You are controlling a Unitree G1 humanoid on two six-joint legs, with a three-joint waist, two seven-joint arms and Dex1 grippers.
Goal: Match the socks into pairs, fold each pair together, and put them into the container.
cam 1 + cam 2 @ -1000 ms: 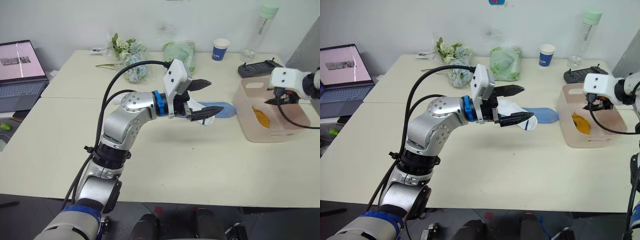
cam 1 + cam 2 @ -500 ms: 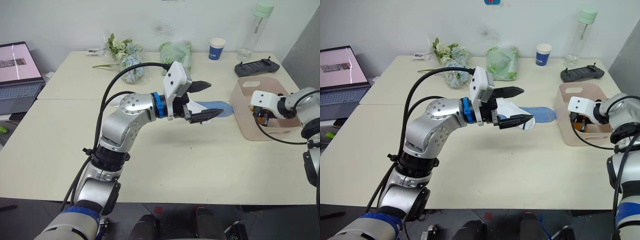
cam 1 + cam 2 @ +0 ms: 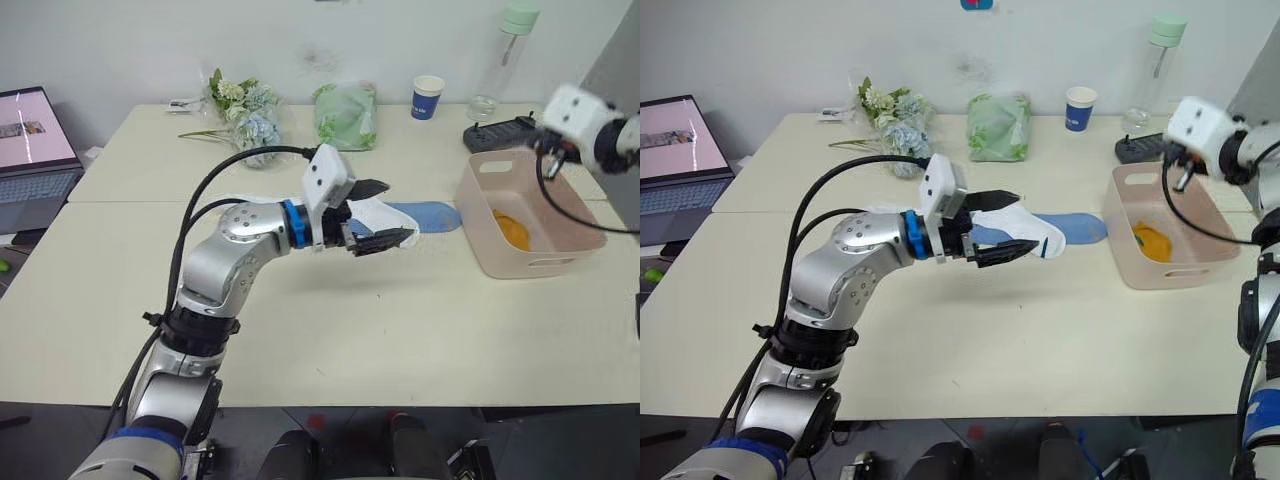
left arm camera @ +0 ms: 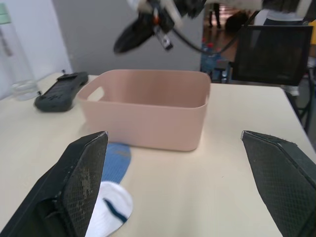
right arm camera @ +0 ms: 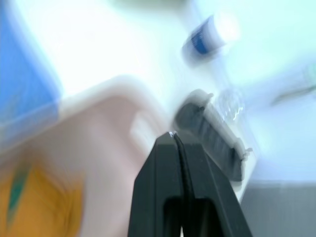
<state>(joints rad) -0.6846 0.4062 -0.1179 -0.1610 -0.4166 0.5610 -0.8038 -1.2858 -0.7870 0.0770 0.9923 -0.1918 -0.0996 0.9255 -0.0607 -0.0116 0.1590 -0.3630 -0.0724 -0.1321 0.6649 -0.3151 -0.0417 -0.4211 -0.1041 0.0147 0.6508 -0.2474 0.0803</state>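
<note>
My left gripper (image 3: 400, 208) is open well above the table's middle, its fingers higher than a white sock (image 3: 1012, 215) with a dark mark. A light blue sock (image 3: 430, 215) lies under and beyond the white one, reaching toward the container (image 3: 563, 245). This pale pink tub stands at the right and holds a folded mustard-yellow sock (image 3: 510, 230). Above the tub's far rim hangs my right gripper (image 3: 549, 163), shut with nothing in it. In the left wrist view the tub (image 4: 148, 118) is straight ahead past both socks.
Along the back edge stand a bunch of flowers (image 3: 245, 112), a green cloth bundle (image 3: 345, 112), a paper cup (image 3: 428, 97), a clear bottle (image 3: 505, 50) and a black remote (image 3: 500, 135). A laptop (image 3: 35, 135) sits far left.
My right gripper has lifted out of the container to above its far rim. The left gripper stays open over the white sock. The camera has shifted.
</note>
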